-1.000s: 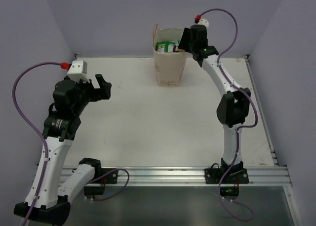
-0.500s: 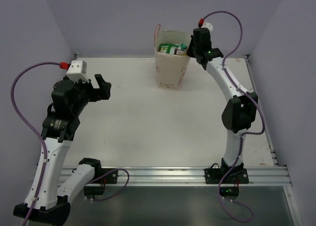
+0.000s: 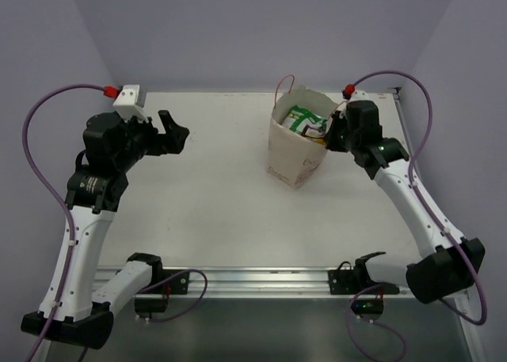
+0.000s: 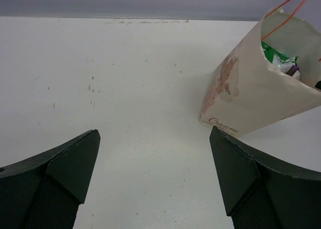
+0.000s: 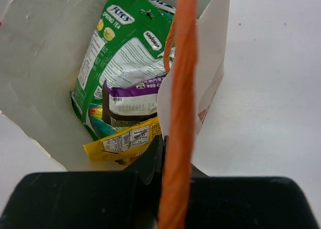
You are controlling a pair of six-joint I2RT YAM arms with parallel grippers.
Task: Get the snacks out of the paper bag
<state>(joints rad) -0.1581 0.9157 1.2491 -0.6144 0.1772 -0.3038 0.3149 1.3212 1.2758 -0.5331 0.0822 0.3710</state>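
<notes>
The beige paper bag point(image 3: 290, 154) stands tilted at the middle right of the table, with its mouth leaning toward my right arm. My right gripper point(image 3: 332, 135) is shut on the bag's right rim point(image 5: 206, 83), and a red-orange string handle point(image 5: 180, 103) hangs across that wrist view. The snacks point(image 3: 304, 118) lie inside: a green-white pouch point(image 5: 123, 51), a purple-brown packet point(image 5: 131, 102) and a yellow packet point(image 5: 124, 142). My left gripper point(image 3: 176, 131) is open above the left of the table, with nothing between its fingers point(image 4: 70, 166). Its view shows the bag point(image 4: 253, 91) ahead to the right.
The white tabletop point(image 3: 198, 196) shows bare between the arms. Purple walls close in the back and both sides. An aluminium rail point(image 3: 261, 281) runs along the near edge.
My right gripper closed on the bag's rim and dragged the bag from the back edge forward and to the right, tilting it. The left arm shifted slightly and stays open.
</notes>
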